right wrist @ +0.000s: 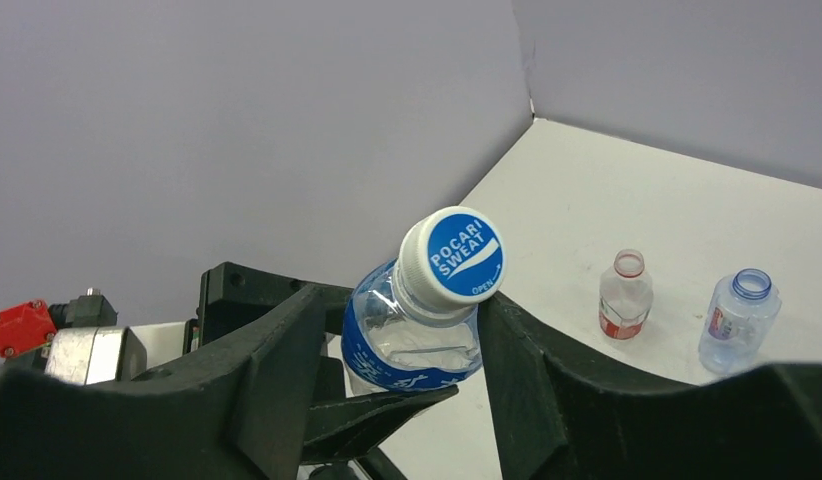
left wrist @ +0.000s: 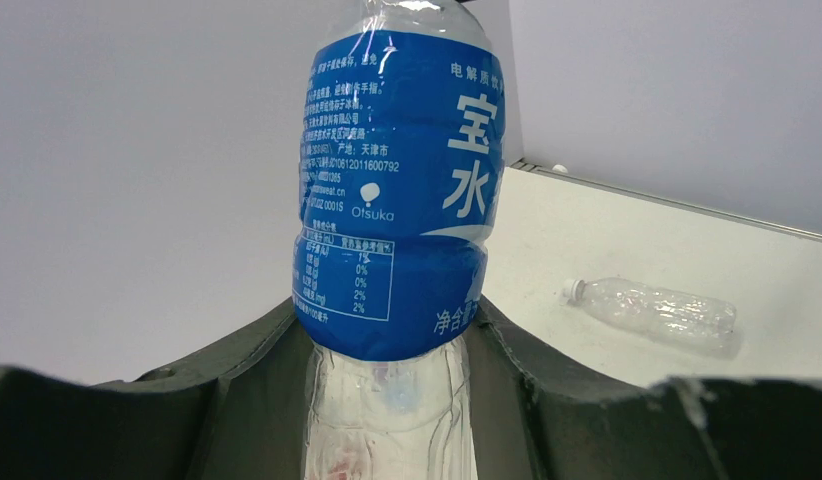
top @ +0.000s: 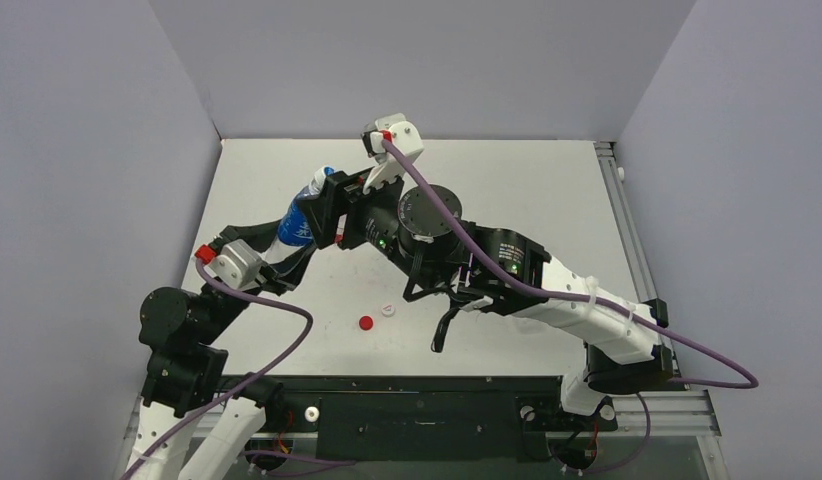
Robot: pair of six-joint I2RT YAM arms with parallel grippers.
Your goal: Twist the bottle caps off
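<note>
My left gripper is shut on the lower body of a clear bottle with a blue label and holds it tilted above the table. The bottle's white-and-blue cap is still on its neck. My right gripper is open with its fingers on either side of that cap; one finger touches it and the other stands apart. A loose red cap and a loose white cap lie on the table. In the top view the bottle sits between the two grippers.
A clear unlabelled bottle with a white cap lies on its side. Two capless bottles stand together, one red-labelled, one pale-blue-labelled. Grey walls enclose the table on three sides.
</note>
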